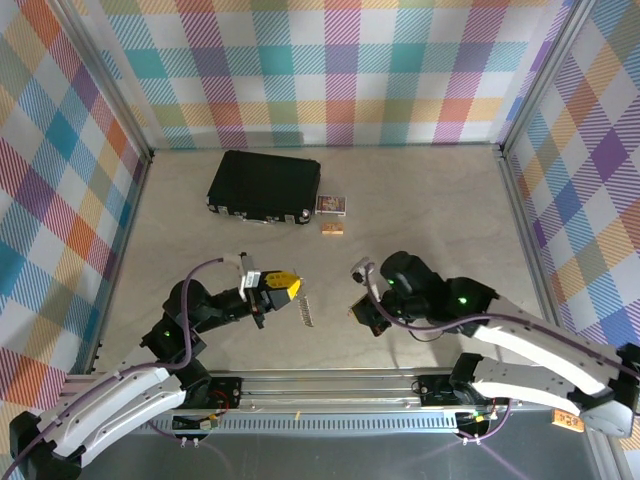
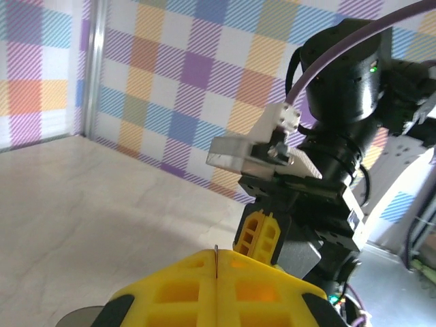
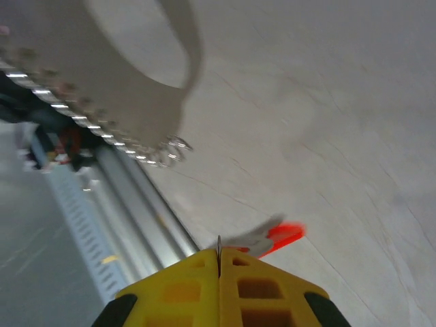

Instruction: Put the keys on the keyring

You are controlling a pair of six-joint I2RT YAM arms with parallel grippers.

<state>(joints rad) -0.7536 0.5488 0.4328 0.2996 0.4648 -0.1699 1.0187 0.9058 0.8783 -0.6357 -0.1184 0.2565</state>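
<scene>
Reaching left arm: extended high from its base toward mid-counter point(image 1: 440, 200), wrist pointing right.
Left tool point(image 1: 292, 288): yellow fingers pressed together.
Right arm: folded leftward across the front, wrist dipped toward the counter.
Right tool point(image 3: 219, 257): fingers together, tip at the red-tagged item; contact cannot be told.
Keyring point(image 3: 281, 236): red tag at the right fingertips, blurred.
Keys point(image 1: 307, 311): between the two tools.

White-shelled arms point(image 1: 110, 395) with black joints, green lights point(image 1: 165, 328) and purple cables point(image 1: 200, 268); left gripper point(image 2: 215, 262) and right gripper point(image 3: 219, 255) have yellow fingers.
</scene>
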